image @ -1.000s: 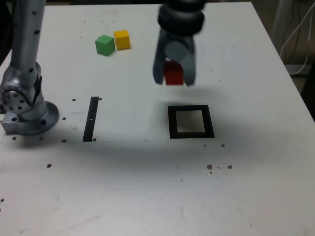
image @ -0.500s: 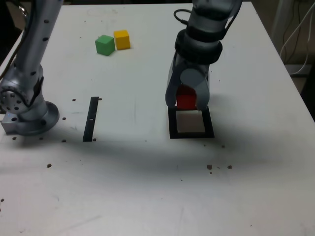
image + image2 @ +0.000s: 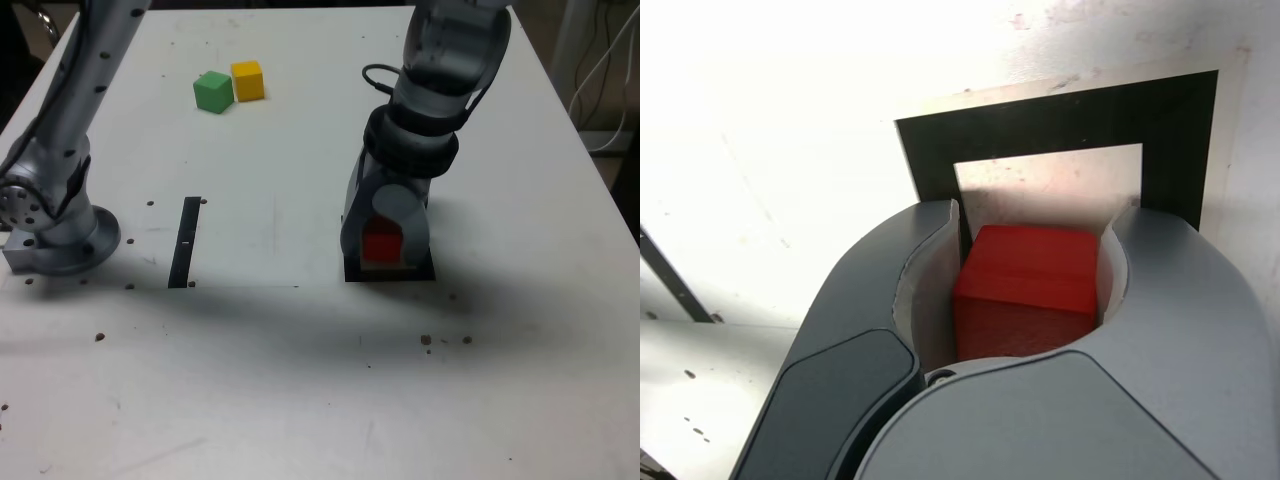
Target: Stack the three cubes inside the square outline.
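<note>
Over the black square outline (image 3: 1179, 140), the hand (image 3: 1015, 265) is closed around the red cube (image 3: 1030, 275), holding it between its fingers.

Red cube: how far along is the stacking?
No stack yet. The gripper holds the red cube at the black square outline; whether it has touched down is unclear. Left to stack: the green cube and yellow cube.

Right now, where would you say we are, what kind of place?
Probably a robotics lab or test bench: a jointed robot arm mounted on a white tabletop, with a black square outline marked on it.
</note>
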You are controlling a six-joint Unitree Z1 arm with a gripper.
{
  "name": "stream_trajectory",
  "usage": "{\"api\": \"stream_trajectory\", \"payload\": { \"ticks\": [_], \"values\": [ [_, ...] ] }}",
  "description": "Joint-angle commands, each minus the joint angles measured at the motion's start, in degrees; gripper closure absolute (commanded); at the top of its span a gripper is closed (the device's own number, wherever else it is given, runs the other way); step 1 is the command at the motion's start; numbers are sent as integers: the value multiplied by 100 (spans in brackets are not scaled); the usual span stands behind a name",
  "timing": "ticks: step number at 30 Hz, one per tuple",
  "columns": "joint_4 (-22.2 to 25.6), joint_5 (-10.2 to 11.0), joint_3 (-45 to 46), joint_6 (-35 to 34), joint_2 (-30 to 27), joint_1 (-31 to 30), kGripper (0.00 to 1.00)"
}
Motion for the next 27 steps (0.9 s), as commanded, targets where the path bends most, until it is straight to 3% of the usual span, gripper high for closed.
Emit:
{"api": "stream_trajectory", "payload": {
  "ticks": [1, 8, 11, 16, 19, 27],
  "values": [
    [-49, 14, 36, 15, 17, -4, 59],
    [-172, 42, 85, 84, -30, 21, 14],
    [-168, 102, 118, 96, -92, 36, 3],
    [-82, 245, 125, 113, -292, 62, 1],
    [199, 497, 89, 317, -644, 155, 0],
    [824, 1045, -30, 2120, -1637, 1181, 0]
  ]
}}
